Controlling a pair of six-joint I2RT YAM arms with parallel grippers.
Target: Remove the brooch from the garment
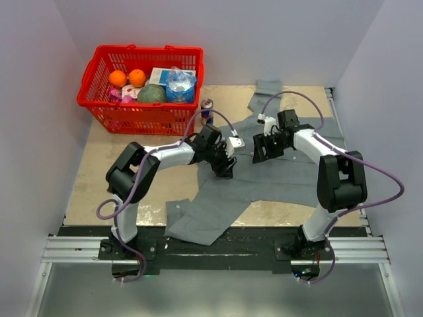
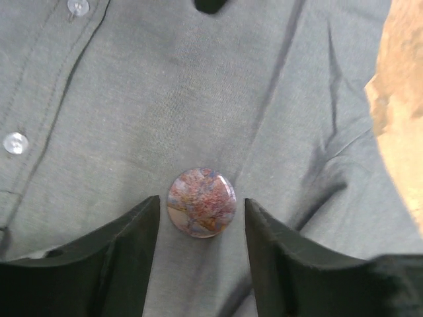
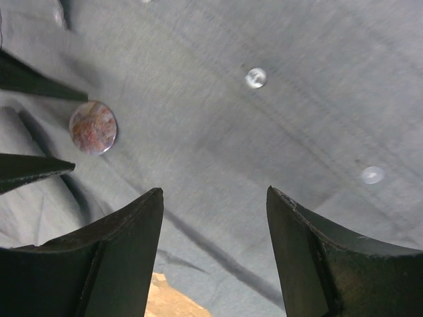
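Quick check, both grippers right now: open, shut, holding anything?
Left gripper: open, one jaw on either side of the brooch, not closed on it.
Right gripper: open, holding nothing, above the garment.

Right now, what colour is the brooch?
Brooch: mottled reddish-pink, bluish patches; clearest in left wrist view.

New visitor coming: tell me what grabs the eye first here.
The red basket of fruit and groceries, far left, stands out first. Then the grey shirt, spread across the middle. Close up, the mottled reddish brooch lies on it between the left gripper's open fingertips.
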